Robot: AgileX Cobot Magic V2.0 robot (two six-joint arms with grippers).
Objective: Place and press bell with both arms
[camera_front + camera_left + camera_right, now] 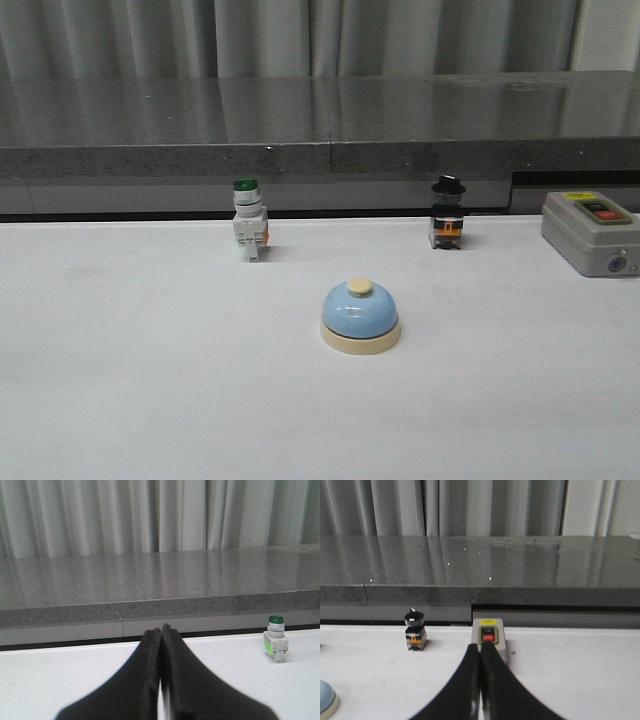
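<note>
The small light-blue dome-shaped desk bell with the cream base and cream button (360,316) is sitting upright on the white tabletop (130,380), roughly in the middle, nothing touching it. Behind it to the left, a green-capped white push-button switch (249,221) is standing near the back edge, and a black-knobbed selector switch (447,213) is standing behind it to the right. A grey box with red and black buttons (590,231) is resting at the far right. The left end effector (161,630) is sitting fully closed, fingers pressed together, gripping nothing. Same deal with the right end effector (480,647): pinched closed and empty, pointing toward the grey box.
</note>
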